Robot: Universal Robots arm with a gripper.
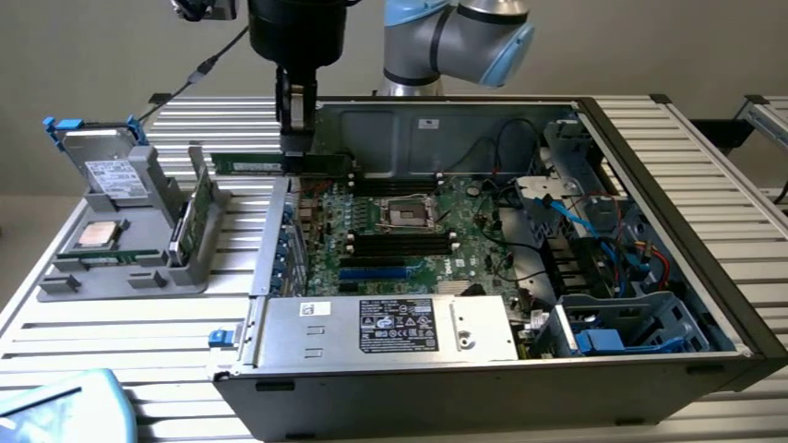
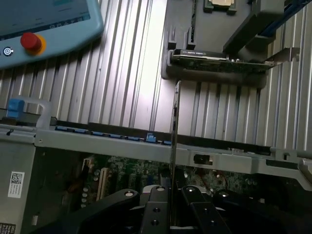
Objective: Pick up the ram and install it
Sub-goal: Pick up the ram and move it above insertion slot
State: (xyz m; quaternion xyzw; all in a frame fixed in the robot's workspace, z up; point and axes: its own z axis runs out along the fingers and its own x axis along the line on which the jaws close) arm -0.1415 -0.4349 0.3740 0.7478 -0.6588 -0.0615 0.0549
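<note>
The ram (image 1: 253, 164) is a thin green stick that hangs level in the air over the open computer case's wall (image 1: 273, 231), on the exterior view's left. My gripper (image 1: 295, 152) comes down from above and is shut on the stick near its middle. In the wrist view the ram (image 2: 175, 126) shows edge-on as a thin dark line. It runs out from between the black fingers (image 2: 156, 207) of the gripper (image 2: 174, 209). Below it lies the green motherboard (image 1: 474, 231) with black memory slots (image 1: 400, 245).
A grey holder (image 1: 124, 272) on the exterior view's left carries a drive with blue tabs (image 1: 105, 171), a silver processor (image 1: 99, 233) and an upright card (image 2: 219, 61). A power supply (image 1: 394, 325) fills the case front. A teach pendant (image 2: 48, 24) lies on the slatted table.
</note>
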